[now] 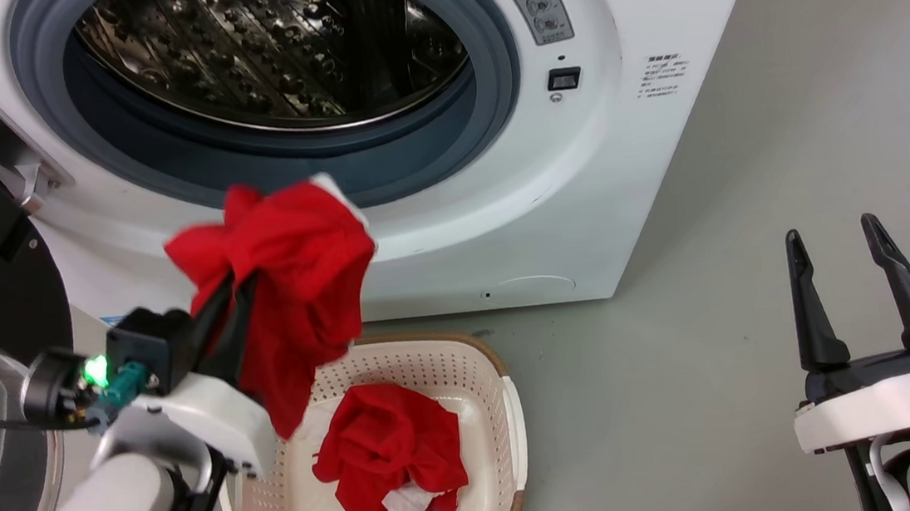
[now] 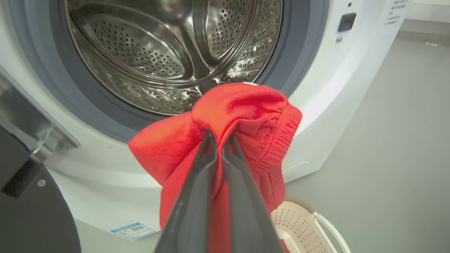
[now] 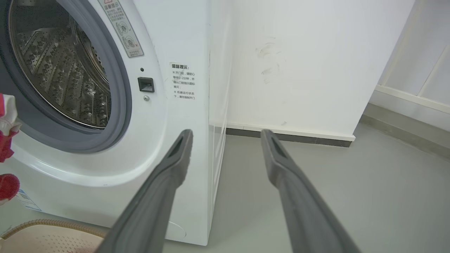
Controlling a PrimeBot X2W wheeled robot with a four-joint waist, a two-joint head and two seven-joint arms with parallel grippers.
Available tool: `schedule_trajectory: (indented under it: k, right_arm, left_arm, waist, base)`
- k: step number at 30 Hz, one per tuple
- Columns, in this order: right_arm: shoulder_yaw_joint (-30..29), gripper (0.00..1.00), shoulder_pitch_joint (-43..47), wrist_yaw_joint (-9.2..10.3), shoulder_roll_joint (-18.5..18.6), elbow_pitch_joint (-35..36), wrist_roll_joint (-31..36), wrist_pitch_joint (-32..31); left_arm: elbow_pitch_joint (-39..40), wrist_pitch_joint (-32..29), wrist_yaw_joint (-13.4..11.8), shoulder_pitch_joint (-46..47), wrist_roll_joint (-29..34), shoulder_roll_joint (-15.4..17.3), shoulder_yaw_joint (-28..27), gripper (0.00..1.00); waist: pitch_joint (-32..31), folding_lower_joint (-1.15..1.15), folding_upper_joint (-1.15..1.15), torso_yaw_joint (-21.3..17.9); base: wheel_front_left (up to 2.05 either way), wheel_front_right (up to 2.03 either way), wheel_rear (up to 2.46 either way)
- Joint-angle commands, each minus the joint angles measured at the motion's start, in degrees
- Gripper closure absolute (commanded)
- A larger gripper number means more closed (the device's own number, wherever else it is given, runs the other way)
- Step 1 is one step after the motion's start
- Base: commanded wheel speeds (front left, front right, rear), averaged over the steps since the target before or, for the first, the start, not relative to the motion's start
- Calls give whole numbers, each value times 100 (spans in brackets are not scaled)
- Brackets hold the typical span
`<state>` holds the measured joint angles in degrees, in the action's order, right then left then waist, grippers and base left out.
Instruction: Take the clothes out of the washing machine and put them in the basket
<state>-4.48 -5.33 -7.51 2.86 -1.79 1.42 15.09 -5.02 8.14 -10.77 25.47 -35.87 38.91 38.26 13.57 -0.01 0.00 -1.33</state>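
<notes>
Now we squeeze a red cloth (image 1: 295, 246) in our left gripper (image 2: 219, 140) at 11 o'clock from the basket (image 1: 512, 417), ready to drop it in, and our right gripper (image 1: 829, 226) hangs open.

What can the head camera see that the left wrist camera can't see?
Head view: a second red garment lying in the basket, and the right pincer, open. Left wrist view: the stretchy gathered hem of the held garment, close up. Both: the washing machine, its steel drum, the basket, and the left pincer shut on the held garment.
</notes>
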Motion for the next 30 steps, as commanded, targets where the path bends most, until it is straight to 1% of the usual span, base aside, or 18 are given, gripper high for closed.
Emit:
schedule_trajectory:
  k: [1, 6, 14, 16, 19, 20, 22, 25, 30]
  right_arm:
    - [22, 0, 5, 4, 3, 31, -2, 11]
    - [55, 0, -94, 4, 3, 61, 55, 11]
    - [15, 0, -310, 4, 3, 215, 128, 11]
    - [5, 0, -357, 4, 3, 261, 137, 11]
    - [2, 0, -450, 4, 3, 331, 159, 11]
    - [2, 0, -450, 4, 3, 331, 159, 11]
    - [-3, 0, -490, 4, 2, 396, 149, 11]
    - [-3, 0, -576, 4, 2, 478, 160, 11]
    - [-13, 0, -656, 4, 2, 599, 150, 11]
  left_arm:
    - [-59, -26, 24, -149, -109, -26, 28, 100]
    - [-616, -81, 259, -318, -183, -195, 294, 100]
    - [-2296, -86, 809, 77, -196, -720, 654, 100]
    - [-2780, -37, 911, 236, -146, -837, 703, 100]
    - [-3437, 37, 1056, 502, -155, -1041, 725, 100]
    - [-3437, 37, 1056, 502, -155, -1041, 725, 100]
    - [-3888, 68, 1139, 709, -108, -1143, 757, 100]
    - [-4488, 117, 1312, 1020, -88, -1322, 808, 100]
    - [-5380, 244, 1437, 1551, -56, -1550, 825, 100]
  waist:
    - [83, 1, 0, 9]
    - [351, 1, 0, -28]
    - [1084, 1, 0, -178]
    - [1304, 1, 0, -224]
    - [1636, 1, 0, -283]
    - [1636, 1, 0, -283]
    - [1888, 1, 0, -323]
    - [2215, 1, 0, -372]
    - [2705, 1, 0, -422]
  base:
    - [0, 0, 0]
    - [0, 0, 0]
    - [0, 0, 0]
    - [0, 0, 0]
    - [0, 0, 0]
    - [0, 0, 0]
    - [0, 0, 0]
    - [0, 0, 0]
    - [0, 0, 0]
